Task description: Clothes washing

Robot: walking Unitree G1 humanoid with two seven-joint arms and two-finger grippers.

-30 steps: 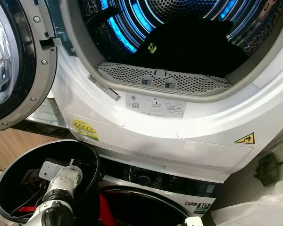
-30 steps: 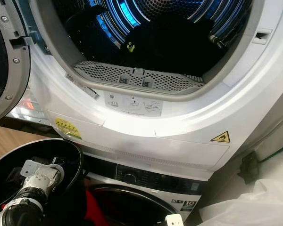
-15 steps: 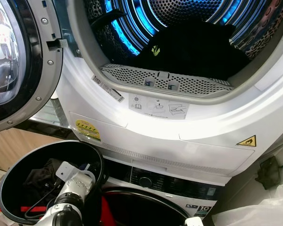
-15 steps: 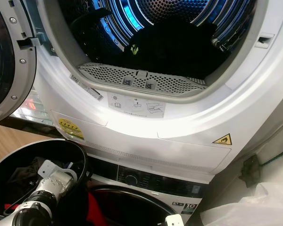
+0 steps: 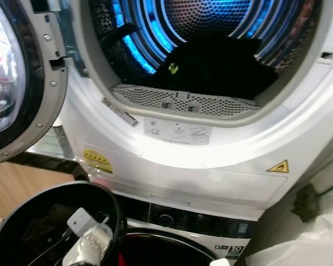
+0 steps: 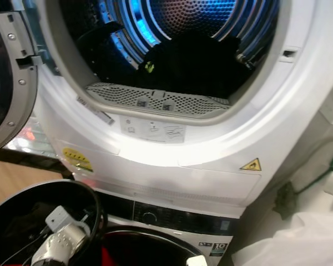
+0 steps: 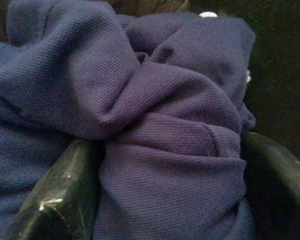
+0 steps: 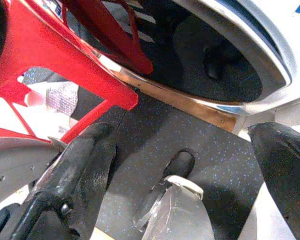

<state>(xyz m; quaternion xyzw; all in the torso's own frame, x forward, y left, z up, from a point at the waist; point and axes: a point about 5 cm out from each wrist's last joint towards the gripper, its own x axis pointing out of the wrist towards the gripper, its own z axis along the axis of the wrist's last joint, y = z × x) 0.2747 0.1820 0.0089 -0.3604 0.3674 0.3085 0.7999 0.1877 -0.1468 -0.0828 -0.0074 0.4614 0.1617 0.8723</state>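
A navy knit garment (image 7: 155, 100) lies bunched between the two black fingers (image 7: 65, 190) of my left gripper (image 7: 170, 185), which is open around it. That arm's silver wrist (image 5: 91, 241) reaches down into a round black basket (image 5: 116, 210) at the lower left. Above it the dryer drum (image 5: 211, 22) stands open and lit blue. Dark clothes (image 5: 222, 61) with a small yellow-green mark are heaped inside. My right gripper (image 8: 180, 135) hangs low over the speckled floor, open with nothing between its fingers (image 8: 85, 155).
The dryer's round door (image 5: 22, 83) is swung open at the left. A washer with a dark control panel (image 5: 200, 221) sits under the dryer. A white plastic bag (image 5: 305, 244) lies at the lower right. A red frame (image 8: 50, 50) stands near my right gripper.
The camera has shifted, showing more of the drum. My left wrist has sunk lower into the black basket.
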